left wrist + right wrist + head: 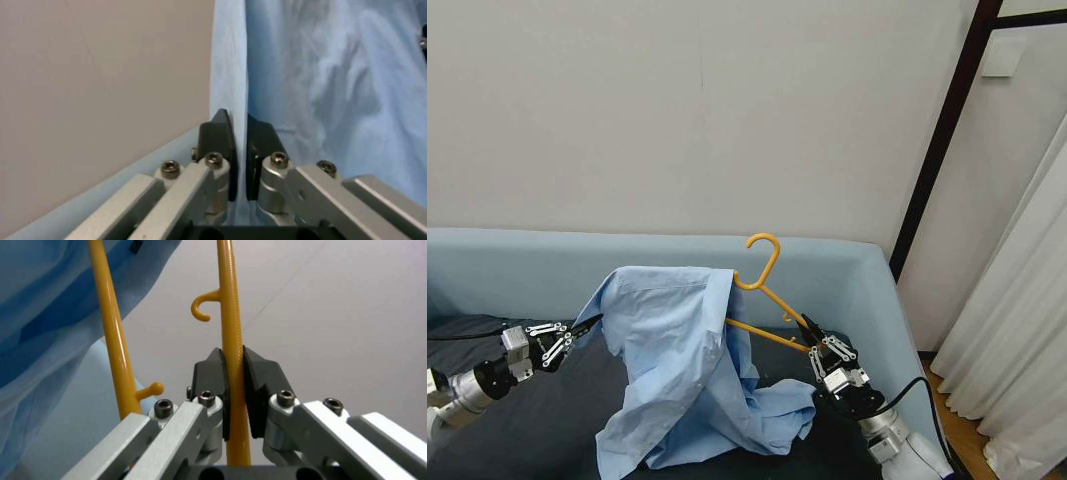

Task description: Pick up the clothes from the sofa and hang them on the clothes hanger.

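head camera: i see the blue shirt (682, 360) draped over the left end of the orange hanger (775, 262), lifted above the sofa (517, 262), with its lower part bunched on the seat. my left gripper (582, 328) pinches the shirt's left edge, and my right gripper (815, 338) holds the hanger's right end. left wrist camera: pads (220, 135) are clamped narrow on a fold of blue cloth. right wrist camera: pads (212, 372) are closed around the hanger's orange bar.

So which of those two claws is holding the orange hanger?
The right gripper, clamped on the orange hanger; the left gripper pinches the blue shirt instead.
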